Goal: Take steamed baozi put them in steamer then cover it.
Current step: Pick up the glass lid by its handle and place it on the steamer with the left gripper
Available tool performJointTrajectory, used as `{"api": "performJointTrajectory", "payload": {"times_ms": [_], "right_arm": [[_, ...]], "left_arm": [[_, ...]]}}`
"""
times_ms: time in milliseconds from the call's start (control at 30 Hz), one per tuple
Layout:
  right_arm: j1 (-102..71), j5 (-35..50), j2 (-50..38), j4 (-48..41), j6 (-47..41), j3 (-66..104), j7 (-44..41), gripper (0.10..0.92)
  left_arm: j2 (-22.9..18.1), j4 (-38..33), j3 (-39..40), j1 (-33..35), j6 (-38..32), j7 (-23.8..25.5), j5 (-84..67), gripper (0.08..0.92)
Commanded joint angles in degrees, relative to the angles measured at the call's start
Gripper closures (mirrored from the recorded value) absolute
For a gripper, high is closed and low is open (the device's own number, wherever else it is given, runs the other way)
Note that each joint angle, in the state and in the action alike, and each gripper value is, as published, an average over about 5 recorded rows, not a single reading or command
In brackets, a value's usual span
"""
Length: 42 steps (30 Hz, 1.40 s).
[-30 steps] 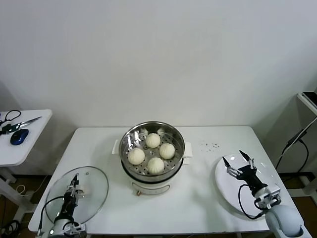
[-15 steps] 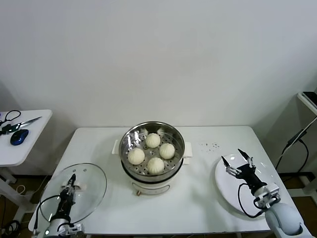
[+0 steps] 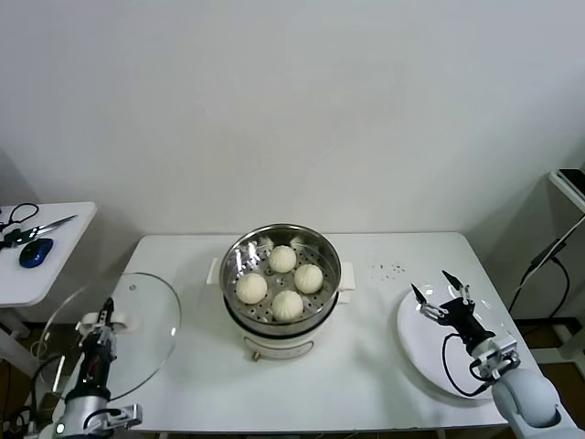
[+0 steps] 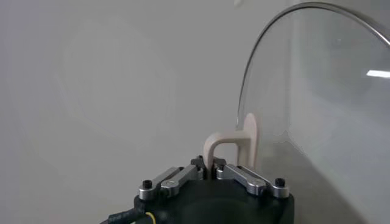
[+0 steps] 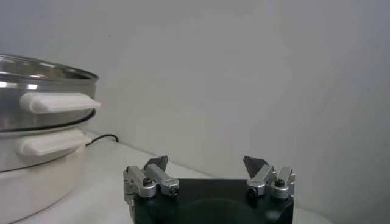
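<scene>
steamer: round, shiny stainless-steel pot on a white base, white side handles, mid-table toward the far edge; uncovered
inside the steamer: 4 steamed baozi on a perforated metal tray, pleated cream-white domes in a loose diamond, close together
plate: flat white round plate at the near right of the table, nothing lying on it
glass lid: round clear lid with a metal rim, tilted up at the near left corner, hanging partly past the table's left edge
lid handle: cream-coloured loop, pinched between the left fingers
left gripper: at the near left corner, fingers closed on the lid handle
right gripper: above the plate's far part, fingers spread wide with nothing between them; well apart from the steamer
table: white rectangular top, smooth; a patch of small dark specks right of the steamer
side table: white, far left, carrying a blue mouse and dark-handled scissors
room: plain pale wall behind
</scene>
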Motion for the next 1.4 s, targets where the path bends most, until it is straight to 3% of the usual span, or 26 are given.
{"api": "performJointTrajectory", "payload": {"times_ms": [33,233,400,600,833,1200,1400], "right_arm": [[1.59,-0.69,-0.46,-0.79,-0.05,-1.28,0.09,0.203],[2.70,-2.11,-0.45,-1.86,-0.33,-2.53,0.29,0.203],[3.35,-2.98,-0.41,-3.15,-0.29,-2.97,0.28,0.203],[3.91,-3.71,0.15,-5.02,-0.04,-2.66,0.26,0.203],[3.20,-3.86,0.46,-5.47,0.14,-1.22,0.23,0.203],[1.68,-4.13,0.71,-6.19,1.12,1.57,-0.27,0.203],[1.19,-4.22,0.67,-6.37,1.41,2.35,-0.40,0.203]], "left_arm": [[15.44,-13.67,12.10,-1.00,22.86,2.95,-1.42,0.850],[24.45,-13.50,27.33,-12.78,31.85,10.53,-2.46,0.850],[24.57,-12.65,38.75,-24.27,36.57,18.53,-1.77,0.850],[18.89,-8.66,49.25,-36.46,39.71,27.37,2.15,0.850],[8.22,-1.99,54.97,-41.71,39.74,31.56,9.79,0.850],[-1.74,7.37,57.81,-42.09,39.74,29.18,12.93,0.850],[-4.15,10.33,57.42,-41.47,39.74,29.00,13.90,0.850]]}}
